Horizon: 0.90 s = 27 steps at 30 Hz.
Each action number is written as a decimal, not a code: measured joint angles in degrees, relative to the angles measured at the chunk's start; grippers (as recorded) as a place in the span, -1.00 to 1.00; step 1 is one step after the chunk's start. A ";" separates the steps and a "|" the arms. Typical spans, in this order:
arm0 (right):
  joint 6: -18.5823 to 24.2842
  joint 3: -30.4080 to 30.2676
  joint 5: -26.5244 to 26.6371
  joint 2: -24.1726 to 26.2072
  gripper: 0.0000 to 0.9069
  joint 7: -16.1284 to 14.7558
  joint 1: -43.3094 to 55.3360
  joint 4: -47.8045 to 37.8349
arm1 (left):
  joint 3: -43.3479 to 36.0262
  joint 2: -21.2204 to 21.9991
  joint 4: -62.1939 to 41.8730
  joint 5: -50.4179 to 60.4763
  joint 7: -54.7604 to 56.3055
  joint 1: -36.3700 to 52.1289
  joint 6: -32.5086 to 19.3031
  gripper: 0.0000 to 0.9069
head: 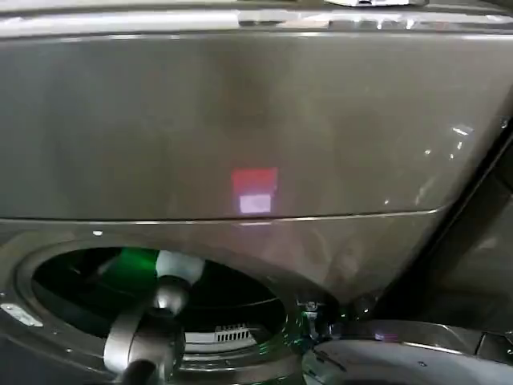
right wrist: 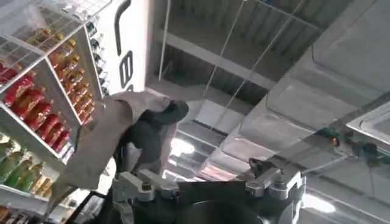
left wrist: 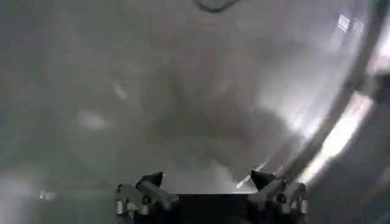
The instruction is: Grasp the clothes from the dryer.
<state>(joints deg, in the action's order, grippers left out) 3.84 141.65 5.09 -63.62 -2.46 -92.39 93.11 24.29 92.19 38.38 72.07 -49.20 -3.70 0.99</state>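
Grey, rounded left arm (head: 144, 341) (glossy joints)

Dryer (head: 240, 120) drum interior blurred.

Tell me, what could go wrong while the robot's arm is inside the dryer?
1. The left arm reaches in close to the opening's rim, so it might bump it.
2. The left gripper is open in the drum, and no clothes show clearly ahead; it may close on nothing.
3. A cloth hangs loosely over one finger of the right gripper and could slip off.

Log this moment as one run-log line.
left gripper: open, inside dryer drum | right gripper: raised, empty | dryer door open
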 measured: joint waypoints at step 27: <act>0.41 -1.45 -0.95 -0.75 1.00 -0.07 0.86 0.01 | -0.33 -2.83 -5.61 10.03 -12.96 0.48 -0.29 1.00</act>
<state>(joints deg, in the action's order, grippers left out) 4.25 140.20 4.14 -64.37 -2.53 -91.53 93.12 23.95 89.36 32.77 82.10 -62.16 -3.22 0.70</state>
